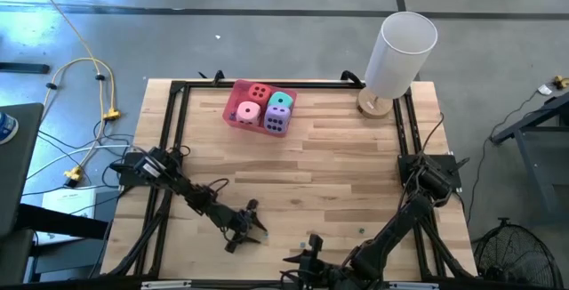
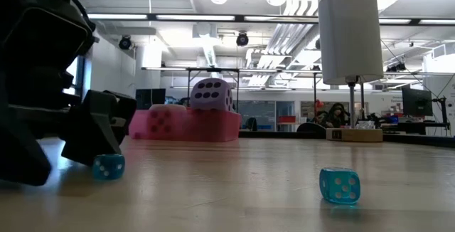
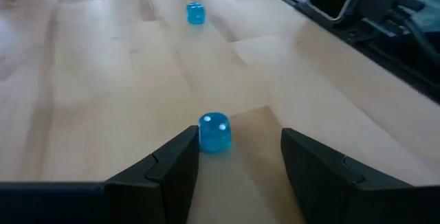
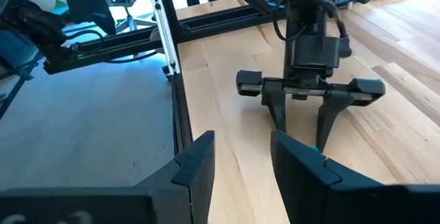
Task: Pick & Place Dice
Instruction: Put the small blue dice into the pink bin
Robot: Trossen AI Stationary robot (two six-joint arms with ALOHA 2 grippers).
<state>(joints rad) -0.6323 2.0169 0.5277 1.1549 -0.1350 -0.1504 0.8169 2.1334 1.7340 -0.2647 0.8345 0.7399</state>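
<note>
While I watch from my end, the room beyond the desk is a wide hall with strip lights on the ceiling and grey floor around the frame, yellow cables (image 1: 84, 103) trailing on the floor on the left arm's side. The desk (image 1: 338, 148) is pale wood planks inside a black rail frame. A white cylinder lamp (image 1: 397, 59) stands at the far corner on the right arm's side. Well ahead of both tools, at the far edge, sits the pink tray (image 1: 236, 116) holding four big dice: red (image 1: 260, 92), teal (image 1: 283, 101), pink (image 1: 249, 112) and purple (image 1: 276, 120).

My left tool (image 1: 252, 229) is low at the near edge, fingers spread, and a tiny blue die (image 3: 214, 132) rests on the wood between the fingertips, close against one finger (image 3: 175, 165); I cannot tell if it touches. A second tiny blue die (image 3: 195, 12) lies farther ahead of that tool. My right tool (image 1: 307, 253) sits at the near edge, fingers spread and pinching nothing, pointing at the left one.
</note>
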